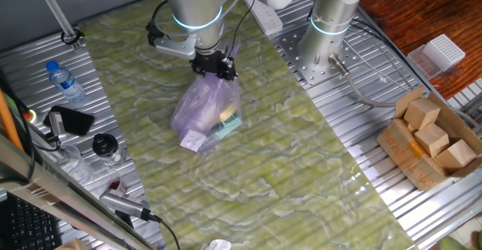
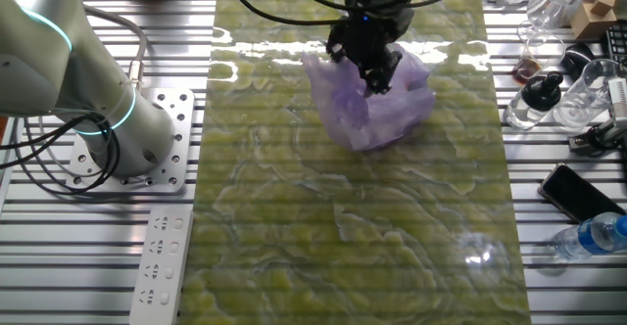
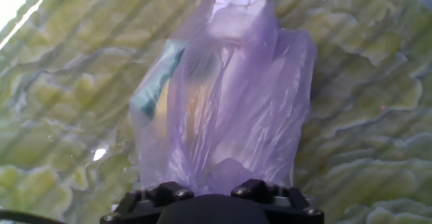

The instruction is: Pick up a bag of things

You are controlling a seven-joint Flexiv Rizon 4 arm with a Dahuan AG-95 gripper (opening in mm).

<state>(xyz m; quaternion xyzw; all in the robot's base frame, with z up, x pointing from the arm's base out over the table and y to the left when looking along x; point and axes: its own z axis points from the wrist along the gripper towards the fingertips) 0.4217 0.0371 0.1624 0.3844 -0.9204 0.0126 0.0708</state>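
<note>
The bag of things is pale purple crinkled plastic on the green mat. It shows a teal box, a yellowish item and a small white-pink cube. My gripper sits on the bag's bunched top and is shut on it. In the other fixed view the gripper is above the bag. In the hand view the bag hangs stretched away from the gripper, with the cube at its far end. I cannot tell whether the bag's bottom touches the mat.
A cardboard box of wooden blocks stands at the right. A water bottle, a phone and jars lie at the left edge. A second arm's base stands behind the mat. A power strip lies beside it.
</note>
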